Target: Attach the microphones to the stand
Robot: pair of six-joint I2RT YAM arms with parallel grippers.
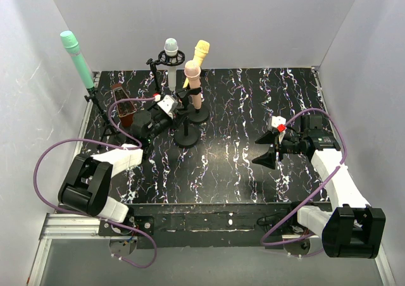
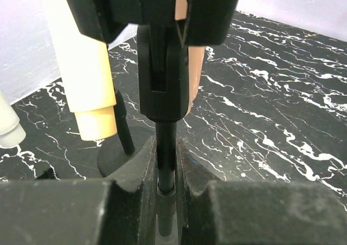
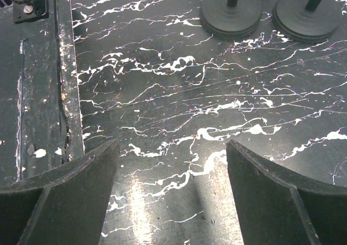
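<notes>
Our left gripper (image 2: 166,199) pinches shut on the thin stand pole (image 2: 165,147) under the peach-pink microphone (image 2: 196,77) while our right gripper (image 3: 171,196) hangs wide and empty over the table (image 3: 179,93), so we fear a sideways tug could topple that stand against the yellow microphone (image 2: 81,66) just beside it.

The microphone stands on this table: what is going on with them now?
The left end effector is shut on the thin stand pole below the clip that holds the peach-pink microphone. The white microphone, yellow microphone and mint green microphone also sit in stands. The right end effector hangs open over the table, holding nothing.
</notes>
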